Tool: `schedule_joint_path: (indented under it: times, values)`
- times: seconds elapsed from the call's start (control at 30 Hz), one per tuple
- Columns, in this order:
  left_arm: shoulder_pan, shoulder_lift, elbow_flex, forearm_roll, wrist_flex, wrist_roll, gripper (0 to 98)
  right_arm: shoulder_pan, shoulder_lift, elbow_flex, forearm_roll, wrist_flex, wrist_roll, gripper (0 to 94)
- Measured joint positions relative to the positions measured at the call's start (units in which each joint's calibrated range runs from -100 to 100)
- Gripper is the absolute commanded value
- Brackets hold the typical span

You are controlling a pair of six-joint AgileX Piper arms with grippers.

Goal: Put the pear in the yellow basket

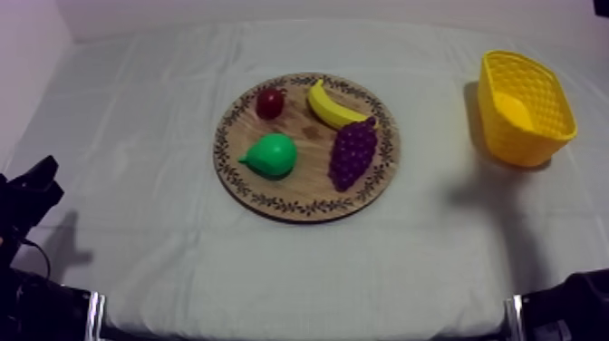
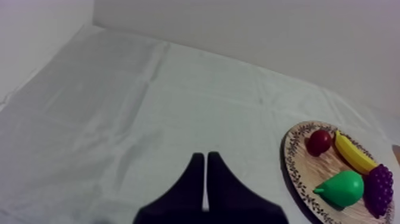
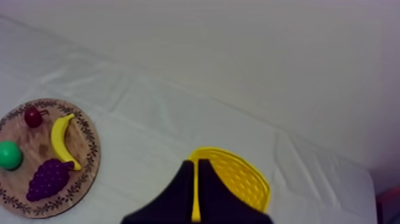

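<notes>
A green pear (image 1: 270,156) lies on the left half of the round wooden board (image 1: 306,187), mid-table. The yellow basket (image 1: 526,107) stands apart at the far right. My left gripper (image 1: 36,186) sits low at the table's left edge, far from the board. In the left wrist view its fingers (image 2: 205,170) lie together as a narrow wedge, shut on nothing, with the pear (image 2: 342,187) off to one side. My right gripper (image 3: 195,173) is likewise shut on nothing, just in front of the basket (image 3: 241,176); the pear (image 3: 9,155) lies far to the left of it.
Also on the board are a small red fruit (image 1: 269,102), a banana (image 1: 333,107) and a bunch of grapes (image 1: 353,152). My right arm (image 1: 569,306) rests at the lower right edge. Grey-white cloth covers the table between board and basket.
</notes>
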Motion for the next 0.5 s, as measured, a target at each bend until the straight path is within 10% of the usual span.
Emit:
schedule_joint_path:
  times: [0.5]
  values:
    - [0.0, 0.0, 0.0, 0.0, 0.0, 0.0, 0.1, -12.5, 18.3, -15.6, -1.4, 9.4, 5.3, 0.4]
